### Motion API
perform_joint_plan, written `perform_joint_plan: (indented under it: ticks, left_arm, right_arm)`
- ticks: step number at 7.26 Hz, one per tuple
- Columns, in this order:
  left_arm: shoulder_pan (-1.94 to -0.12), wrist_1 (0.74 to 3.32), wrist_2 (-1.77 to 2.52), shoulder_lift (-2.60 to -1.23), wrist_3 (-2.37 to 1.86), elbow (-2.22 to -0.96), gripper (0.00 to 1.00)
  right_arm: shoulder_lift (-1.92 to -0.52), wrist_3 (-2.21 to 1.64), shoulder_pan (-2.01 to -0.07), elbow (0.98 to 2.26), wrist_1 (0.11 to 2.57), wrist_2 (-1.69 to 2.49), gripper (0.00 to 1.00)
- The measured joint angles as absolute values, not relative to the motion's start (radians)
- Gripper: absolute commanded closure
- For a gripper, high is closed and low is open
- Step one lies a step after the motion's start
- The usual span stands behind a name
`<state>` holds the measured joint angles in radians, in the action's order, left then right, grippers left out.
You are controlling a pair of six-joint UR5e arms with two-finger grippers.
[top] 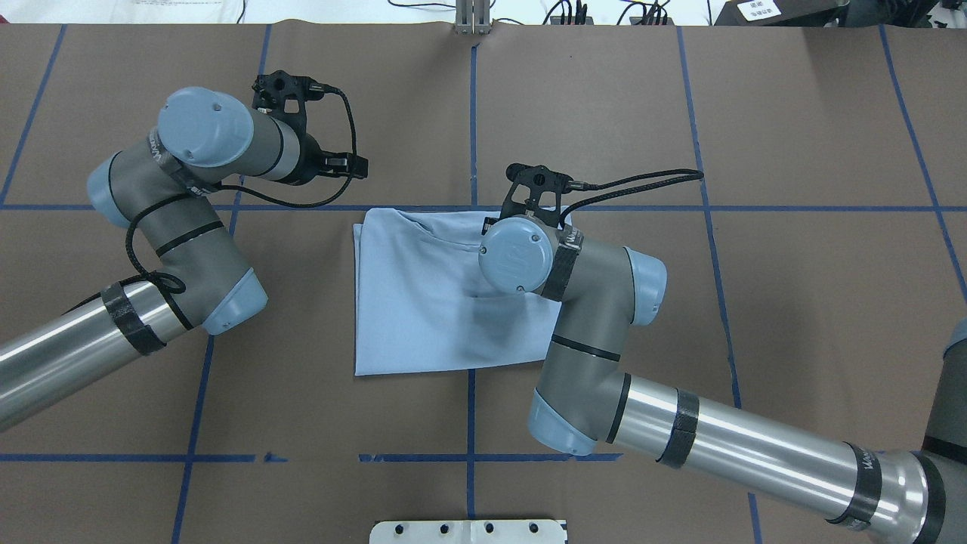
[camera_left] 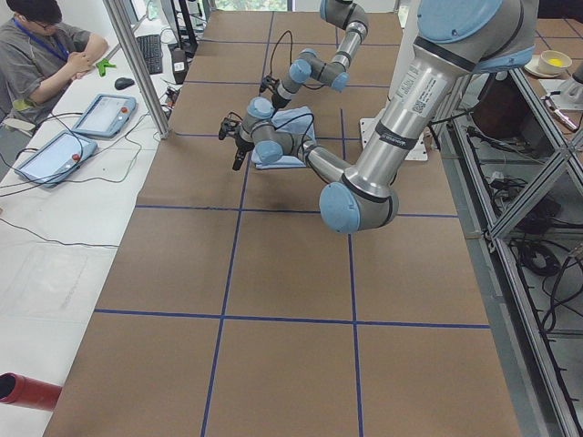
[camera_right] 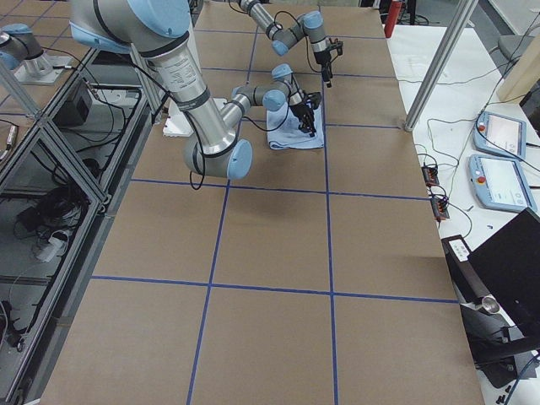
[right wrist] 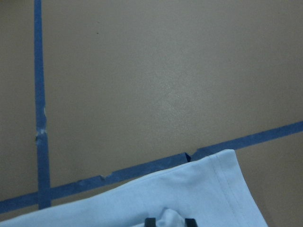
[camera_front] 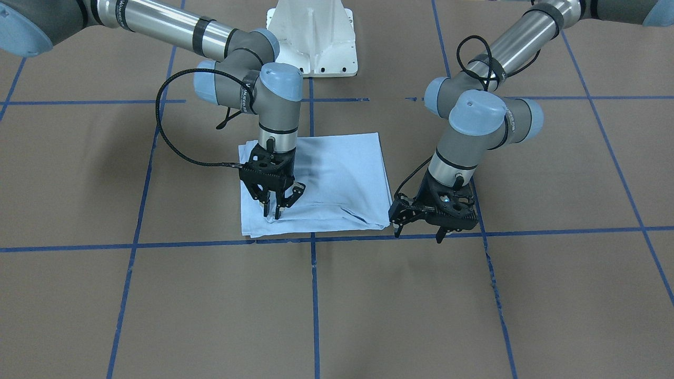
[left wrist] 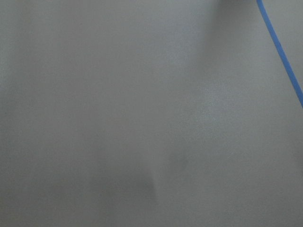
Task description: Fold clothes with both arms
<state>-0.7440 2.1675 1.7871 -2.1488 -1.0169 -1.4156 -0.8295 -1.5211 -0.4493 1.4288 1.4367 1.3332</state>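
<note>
At the middle of the brown paper-covered table (top: 755,302), the light blue short-sleeved T-shirt (top: 423,302) lies folded into a flat near-square, with a few soft creases along its far edge. Take 12 o'clock as pointing away from the robot. The black two-finger right gripper (camera_front: 273,211) stands down on the cloth at about 1 o'clock from its middle. Its wrist camera shows a small pucker of fabric between the fingertips (right wrist: 150,221), so I'd say it is closing on the T-shirt. The black two-finger left gripper (camera_front: 418,235) hangs just off the corner at about 10 o'clock, fingers spread and holding nothing, over bare table near a blue tape line (left wrist: 279,52).

From where I stand the T-shirt looks light, limp and several layers thick. I'd expect it to sag, drag and come unfolded if lifted by one point. It looks best taken at both far corners, catching every layer at the hemmed edge, then lifted evenly and low.
</note>
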Motion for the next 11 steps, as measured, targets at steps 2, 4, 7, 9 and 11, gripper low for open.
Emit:
perform_joint_plan:
  ticks: [2,4,7,9,11]
  left_arm:
    - [-0.744,2.167,1.787,-2.148,-1.019,-1.421,0.00]
    - [-0.744,2.167,1.787,-2.148,-1.020,-1.424,0.00]
    - [-0.744,2.167,1.787,-2.148,-1.023,-1.426,0.00]
    - [-0.744,2.167,1.787,-2.148,-1.024,-1.427,0.00]
    - [-0.744,2.166,1.787,-2.147,-1.025,-1.433,0.00]
  right_arm:
    - [-0.828,-1.522,-0.449,1.420,1.434,1.331,1.00]
    - [-0.817,-1.520,-0.456,1.418,1.438,1.329,1.00]
    - [-0.795,-1.500,-0.492,1.419,1.506,1.315,1.00]
    - [-0.795,-1.476,-0.499,1.414,1.542,1.283,0.01]
    - [-0.786,-1.412,-0.504,1.408,1.544,1.281,0.00]
